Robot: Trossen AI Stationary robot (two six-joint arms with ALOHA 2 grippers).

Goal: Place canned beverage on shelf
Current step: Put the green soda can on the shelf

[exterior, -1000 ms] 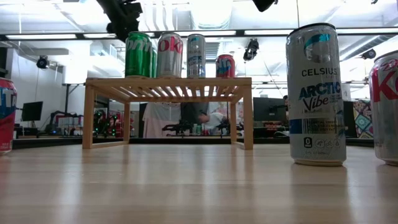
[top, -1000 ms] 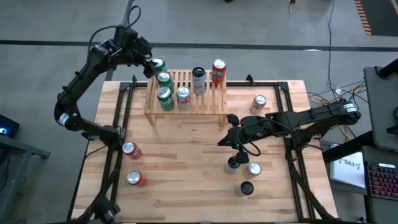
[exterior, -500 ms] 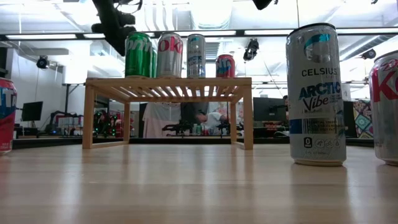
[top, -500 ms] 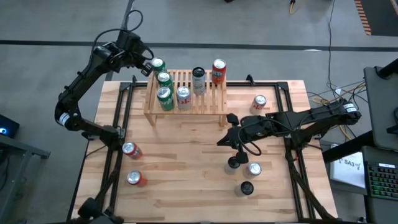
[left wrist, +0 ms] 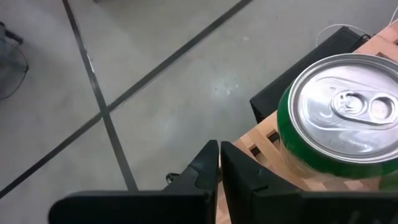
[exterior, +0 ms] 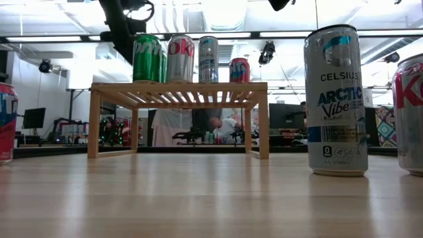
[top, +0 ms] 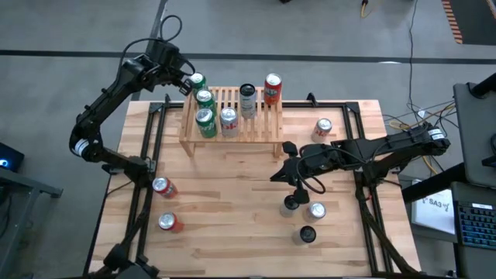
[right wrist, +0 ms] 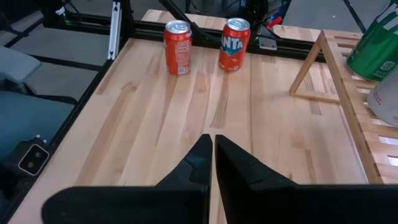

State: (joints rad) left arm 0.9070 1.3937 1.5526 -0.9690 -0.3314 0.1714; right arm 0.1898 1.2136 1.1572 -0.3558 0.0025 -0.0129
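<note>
Left gripper [top: 184, 80], fingers pressed together, empty, hangs just beside green can [top: 196, 80] at shelf [top: 232, 132] far-left corner. Risk: arm swing clips can, topples it off edge. Right gripper [top: 288, 186], closed, empty, waits near shelf's right leg.

You are looking straight down from overhead in the high view, taking in the whole tabletop [top: 232, 194], both arms and the grey floor around them. In the low view you are sitting at tabletop [exterior: 198, 198] height, facing level across the planks toward the shelf [exterior: 178, 89] and the room behind it; that shelf [top: 231, 124] is also showing in the high view. The left wrist camera is peering down very closely past its own end effector [left wrist: 219, 163] at a green can [left wrist: 339, 124] on the shelf edge, with floor beyond. The right wrist camera is looking forward over its end effector [right wrist: 213, 155] along the tabletop [right wrist: 186, 112], catching the shelf [right wrist: 348, 93] at one side.
</note>
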